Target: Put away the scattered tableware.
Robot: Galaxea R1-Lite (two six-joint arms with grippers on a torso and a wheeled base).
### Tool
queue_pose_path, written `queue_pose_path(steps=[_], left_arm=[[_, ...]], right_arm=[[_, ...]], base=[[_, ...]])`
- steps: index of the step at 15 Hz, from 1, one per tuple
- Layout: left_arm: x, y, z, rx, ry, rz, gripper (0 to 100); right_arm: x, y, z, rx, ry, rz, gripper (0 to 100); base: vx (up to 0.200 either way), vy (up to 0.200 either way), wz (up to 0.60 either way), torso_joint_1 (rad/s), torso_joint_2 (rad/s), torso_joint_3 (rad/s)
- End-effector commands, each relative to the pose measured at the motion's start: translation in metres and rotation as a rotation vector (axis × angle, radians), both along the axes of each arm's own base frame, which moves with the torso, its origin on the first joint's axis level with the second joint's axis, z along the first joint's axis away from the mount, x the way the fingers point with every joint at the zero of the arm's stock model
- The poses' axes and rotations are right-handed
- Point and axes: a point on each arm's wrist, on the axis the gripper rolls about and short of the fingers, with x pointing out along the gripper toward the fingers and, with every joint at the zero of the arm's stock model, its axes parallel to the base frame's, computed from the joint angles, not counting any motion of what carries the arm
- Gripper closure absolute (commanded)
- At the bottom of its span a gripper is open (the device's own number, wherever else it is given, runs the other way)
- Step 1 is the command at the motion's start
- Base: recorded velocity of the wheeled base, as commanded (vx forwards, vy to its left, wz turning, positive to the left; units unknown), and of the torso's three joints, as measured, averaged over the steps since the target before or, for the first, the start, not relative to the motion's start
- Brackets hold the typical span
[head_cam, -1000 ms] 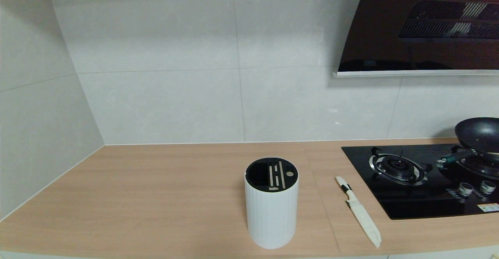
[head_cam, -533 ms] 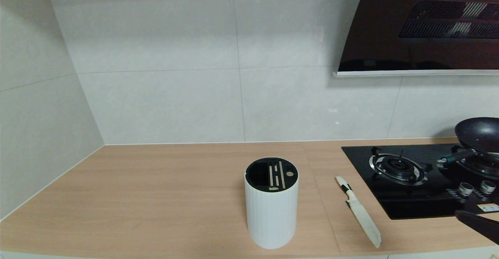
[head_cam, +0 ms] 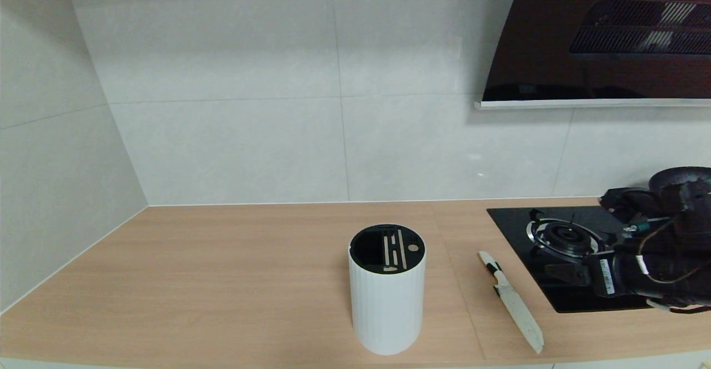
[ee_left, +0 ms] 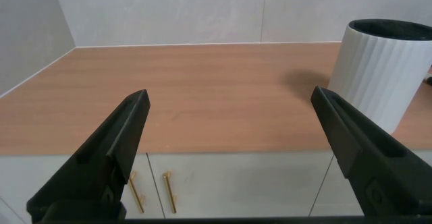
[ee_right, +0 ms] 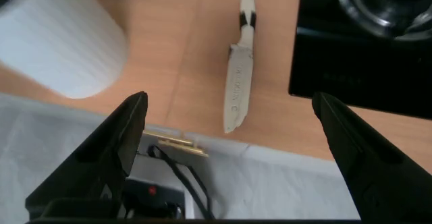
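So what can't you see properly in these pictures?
Head view: most of the wok, hidden behind the right arm.
Head view: inside the holder, too dark.
Left wrist view: part of the holder, cut off by the edge.
Right wrist view: the holder, blurred and cut off too.

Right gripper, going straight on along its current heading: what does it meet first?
Most likely the knife, lying flat on the countertop. In the right wrist view it sits centred ahead of the open right gripper. Depth is unclear, so I can't say how soon.
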Motion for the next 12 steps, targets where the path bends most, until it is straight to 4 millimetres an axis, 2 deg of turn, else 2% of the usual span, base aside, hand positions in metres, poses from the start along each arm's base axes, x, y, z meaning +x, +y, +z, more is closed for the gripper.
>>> queue_pose_path(steps=[1,3,4,6,9,10,11,12], left_arm=[[0.0,0.0,0.0,0.0,0.0,0.0,0],[0.0,0.0,0.0,0.0,0.0,0.0,0],[0.0,0.0,0.0,0.0,0.0,0.0,0],[0.0,0.0,0.0,0.0,0.0,0.0,0],[0.0,0.0,0.0,0.0,0.001,0.0,0],[0.0,0.0,0.0,0.0,0.001,0.0,0],[0.0,0.0,0.0,0.0,0.0,0.0,0],[0.0,0.0,0.0,0.0,0.0,0.0,0]], right_arm=[[0.046,0.009,-0.045,-0.031,0.127,0.003,0],[0.075,0.014,-0.065,-0.041,0.12,0.009,0],[0.082,0.016,-0.073,-0.044,0.137,0.011,0],[0.09,0.017,-0.09,-0.049,0.173,0.01,0],[0.102,0.019,-0.129,-0.054,0.212,0.008,0],[0.102,0.019,-0.129,-0.054,0.212,0.008,0],[0.109,0.021,-0.146,-0.047,0.186,0.009,0],[0.11,0.021,-0.149,-0.048,0.178,0.009,0]], base=[[0.0,0.0,0.0,0.0,0.0,0.0],[0.0,0.0,0.0,0.0,0.0,0.0],[0.0,0.0,0.0,0.0,0.0,0.0],[0.0,0.0,0.0,0.0,0.0,0.0],[0.0,0.0,0.0,0.0,0.0,0.0],[0.0,0.0,0.0,0.0,0.0,0.0],[0.0,0.0,0.0,0.0,0.0,0.0],[0.0,0.0,0.0,0.0,0.0,0.0]])
